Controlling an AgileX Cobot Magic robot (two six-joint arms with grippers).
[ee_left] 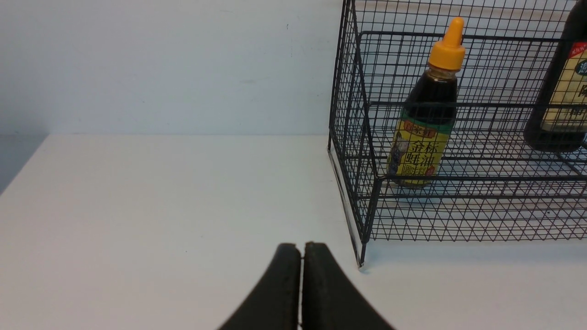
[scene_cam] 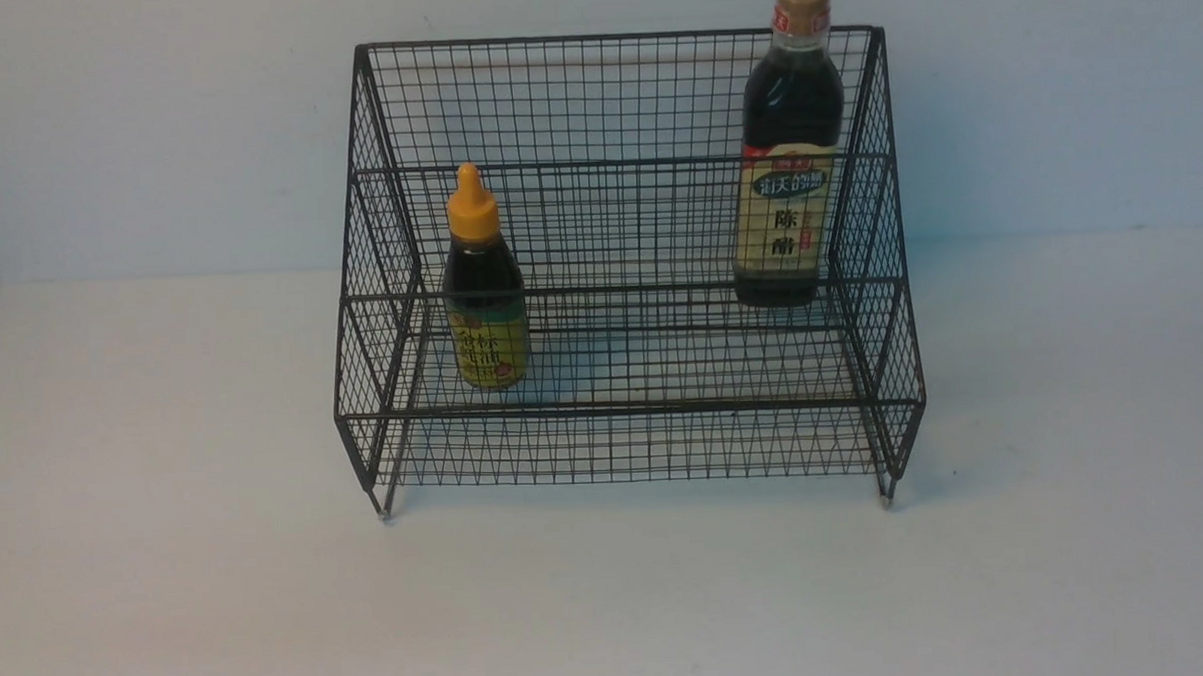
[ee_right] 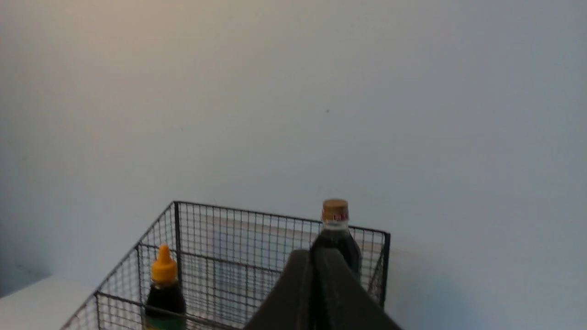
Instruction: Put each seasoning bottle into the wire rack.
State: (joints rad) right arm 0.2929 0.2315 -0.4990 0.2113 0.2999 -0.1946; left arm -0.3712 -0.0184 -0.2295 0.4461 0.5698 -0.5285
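On the left, the left gripper [ee_left: 301,247] hovers low over the white worktop [scene_cam: 169,553], well in front of the rack, its fingers pressed together on nothing. The wire rack [scene_cam: 625,447] stands mid-worktop against the far wall. In its lower, near tier, toward the left, the small orange-capped bottle [scene_cam: 484,302] stands upright. On the upper, far tier at the right stands the taller tan-capped bottle [scene_cam: 788,171], also upright, its height suiting the open top. The right gripper [ee_right: 315,256], raised and pointing about level, has its fingers together and empty. Both bottles being housed, the task looks complete.
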